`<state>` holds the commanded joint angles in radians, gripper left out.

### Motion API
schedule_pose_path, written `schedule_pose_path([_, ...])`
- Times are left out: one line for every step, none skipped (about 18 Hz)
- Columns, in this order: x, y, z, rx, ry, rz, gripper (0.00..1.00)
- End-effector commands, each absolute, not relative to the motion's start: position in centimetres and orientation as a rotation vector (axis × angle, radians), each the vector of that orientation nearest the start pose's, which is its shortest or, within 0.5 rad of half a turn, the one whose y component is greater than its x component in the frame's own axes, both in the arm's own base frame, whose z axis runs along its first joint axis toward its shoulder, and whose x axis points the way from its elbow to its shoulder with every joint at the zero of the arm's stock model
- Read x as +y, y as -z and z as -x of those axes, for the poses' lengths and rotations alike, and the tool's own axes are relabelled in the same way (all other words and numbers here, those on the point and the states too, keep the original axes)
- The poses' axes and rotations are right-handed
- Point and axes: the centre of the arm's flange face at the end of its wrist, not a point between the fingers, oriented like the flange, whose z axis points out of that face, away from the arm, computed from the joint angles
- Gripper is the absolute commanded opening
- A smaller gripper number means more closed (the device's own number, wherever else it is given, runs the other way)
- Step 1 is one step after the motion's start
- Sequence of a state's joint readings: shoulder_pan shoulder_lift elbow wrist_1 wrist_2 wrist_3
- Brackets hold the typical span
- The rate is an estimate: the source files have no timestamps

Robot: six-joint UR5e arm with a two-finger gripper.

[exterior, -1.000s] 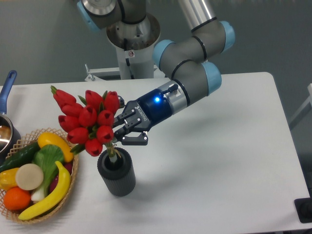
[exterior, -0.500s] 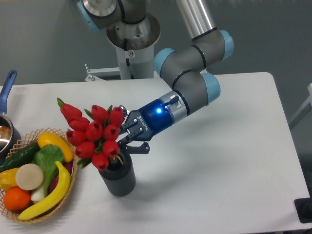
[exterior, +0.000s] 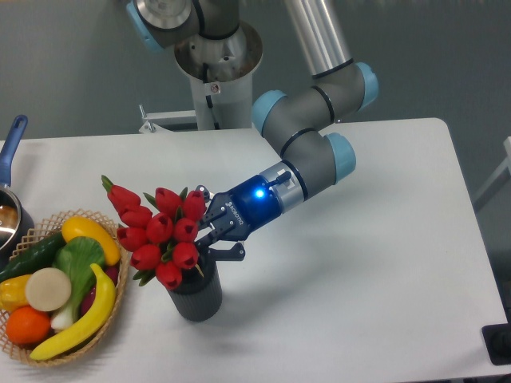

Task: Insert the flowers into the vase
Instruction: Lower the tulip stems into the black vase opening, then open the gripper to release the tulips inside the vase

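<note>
Over the last second the tight bunch of red artificial tulip buds with green leaves [exterior: 156, 235] has come down and shifted a little rightward: earlier its stems hung visibly above the mouth of the small dark grey-black ribbed cylinder vase [exterior: 194, 295], and now the lowest buds sit right at the rim and hide the opening. The stems are no longer visible, so they have most likely gone into the vase, though how deep cannot be told. The bunch leans to the left, its heads tipped toward the basket.

The black two-finger gripper [exterior: 209, 238] has followed the bunch down and now sits just above the vase rim on the right side. Its fingers appear closed on the stems just under the buds, though the buds hide the contact. In my judgement the insertion is nearly finished; what remains is to let go and draw back without dragging the bunch out or tipping the vase.

Just left of the vase stands a wicker basket of colourful plastic fruit and vegetables [exterior: 32, 233], near the leaning buds but apart from them. A blue-handled metal pot [exterior: 11, 148] sits at the far left edge of the white bench [exterior: 375, 263]. Neither blocks the gripper's retreat to the right.
</note>
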<state>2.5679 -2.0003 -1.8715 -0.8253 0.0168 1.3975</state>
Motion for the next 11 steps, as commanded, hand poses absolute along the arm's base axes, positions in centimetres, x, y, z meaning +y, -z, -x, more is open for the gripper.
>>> schedule_pose_path([50.4,-28.3,35.2,0.331,0.571,1.594,0.26])
schedule_pose_path([50.5,-28.0,35.2,0.330,0.572,1.599,0.26])
schedule_pose_path([50.5,-27.8,35.3,0.329,0.573,1.601,0.26])
schedule_pose_path([50.5,-27.7,35.3,0.330,0.572,1.601,0.26])
schedule_pose_path([50.5,-27.5,35.3,0.330,0.572,1.602,0.26])
schedule_pose_path([50.5,-27.5,35.3,0.332,0.570,1.605,0.26])
schedule_pose_path([50.6,-27.1,35.3,0.329,0.573,1.614,0.26])
schedule_pose_path([50.6,-27.0,35.4,0.328,0.574,1.616,0.26])
schedule_pose_path([50.6,-26.9,35.3,0.331,0.574,1.616,0.26])
schedule_pose_path([50.6,-26.6,35.3,0.332,0.574,1.619,0.27])
schedule_pose_path([50.7,-26.4,35.3,0.334,0.572,1.628,0.27])
